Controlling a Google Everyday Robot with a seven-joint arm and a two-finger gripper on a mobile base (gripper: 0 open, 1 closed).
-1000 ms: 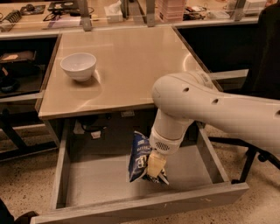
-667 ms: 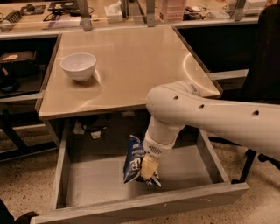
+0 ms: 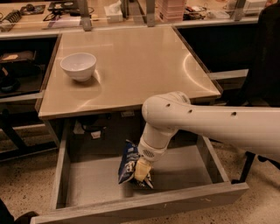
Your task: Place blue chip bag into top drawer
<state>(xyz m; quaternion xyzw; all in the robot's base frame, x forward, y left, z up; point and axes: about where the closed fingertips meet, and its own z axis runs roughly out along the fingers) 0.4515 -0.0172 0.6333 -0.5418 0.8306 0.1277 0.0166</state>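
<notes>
A robot's tool [image 3: 142, 169] reaches down inside the open top drawer [image 3: 94, 186], its pale fingers pinching the blue chip bag [image 3: 127, 165], which stands on end near the middle of the drawer with its lower edge at or just above the bare grey bottom (contact cannot be told).

The risk from here appears to lie in the letting go. Let go upright, the crinkled foil bag may topple either way, or snag on a finger and be dragged up as the tool withdraws. Left standing, it might also catch under the counter [image 3: 144, 65] when the drawer shuts. The white arm [image 3: 197, 122] bends just in front of the counter's near edge, so a steep lift could knock it there.

Nothing else lies in the drawer, and its near front panel and side walls stand well apart from the bag. A white bowl [image 3: 78, 65] sits on the far left of the counter, well clear of the work. A tissue box [image 3: 114, 11] rests on the far shelf, and loose tags and cables hang in the shadow behind the drawer.
</notes>
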